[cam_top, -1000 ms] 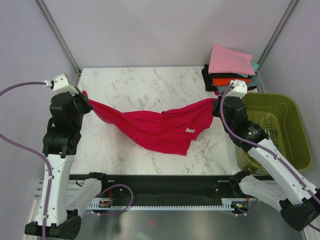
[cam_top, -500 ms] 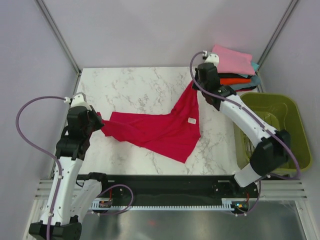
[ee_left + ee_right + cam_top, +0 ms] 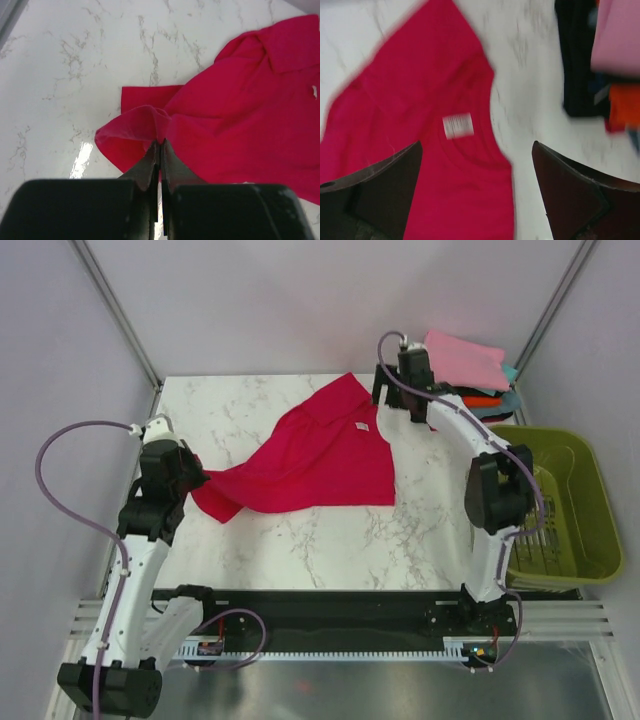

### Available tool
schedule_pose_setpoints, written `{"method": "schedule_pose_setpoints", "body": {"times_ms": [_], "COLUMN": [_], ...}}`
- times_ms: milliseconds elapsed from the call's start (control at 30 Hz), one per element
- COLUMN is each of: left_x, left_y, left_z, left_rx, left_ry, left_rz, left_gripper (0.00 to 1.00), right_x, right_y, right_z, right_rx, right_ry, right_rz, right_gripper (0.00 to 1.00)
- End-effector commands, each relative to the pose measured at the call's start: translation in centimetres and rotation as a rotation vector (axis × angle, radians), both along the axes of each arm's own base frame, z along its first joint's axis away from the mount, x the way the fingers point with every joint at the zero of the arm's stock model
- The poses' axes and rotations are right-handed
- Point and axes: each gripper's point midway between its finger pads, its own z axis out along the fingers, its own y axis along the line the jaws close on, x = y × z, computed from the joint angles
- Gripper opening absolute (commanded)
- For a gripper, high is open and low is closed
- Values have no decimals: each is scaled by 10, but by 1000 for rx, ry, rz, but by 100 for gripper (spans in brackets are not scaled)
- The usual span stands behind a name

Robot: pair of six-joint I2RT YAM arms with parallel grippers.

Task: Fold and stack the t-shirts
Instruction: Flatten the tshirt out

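The crimson-red t-shirt (image 3: 320,455) lies spread over the marble table from the left edge up to the back right. My left gripper (image 3: 200,481) is shut on a bunched fold of its left end (image 3: 145,120), with the jaws pressed together on the cloth (image 3: 160,144). My right gripper (image 3: 388,405) hovers open above the shirt's collar, and the white label (image 3: 457,125) shows between its fingers (image 3: 385,175); nothing is held. Folded t-shirts are stacked at the back right: pink (image 3: 460,358) on top, orange (image 3: 485,398) below it, and black (image 3: 577,60) at the side.
An olive-green basket (image 3: 570,495) stands off the table's right edge, next to the right arm. Bare marble (image 3: 300,540) shows in front of the red shirt and at the back left (image 3: 230,405).
My right gripper carried the shirt's right end to the back of the table and opened, letting it go. The shirt now lies flatter. The left gripper kept its hold.
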Motion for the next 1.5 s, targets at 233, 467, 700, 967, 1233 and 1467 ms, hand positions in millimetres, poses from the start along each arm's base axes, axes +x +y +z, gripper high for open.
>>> {"method": "schedule_pose_setpoints", "body": {"times_ms": [233, 467, 700, 967, 1233, 1467], "left_x": [15, 14, 11, 10, 12, 16], "left_y": [-21, -22, -21, -20, -19, -26], "left_z": [-35, -38, -39, -40, -41, -3], "left_rx": [-91, -82, -76, -65, -65, -55], "left_ry": [45, 48, 44, 47, 53, -23], "left_rz": [-77, -88, -88, -88, -81, -140], "left_gripper": [2, 2, 2, 2, 2, 2], "right_x": [-212, -272, -266, -253, -249, -248], "right_y": [-7, -7, -2, 14, 29, 34], "right_z": [-52, -108, -130, -166, -166, -92], "right_rx": [120, 114, 107, 135, 198, 254], "right_ry": [97, 208, 224, 290, 282, 174], "right_rz": [19, 10, 13, 18, 55, 110], "right_gripper": [97, 90, 88, 81, 45, 0]}}
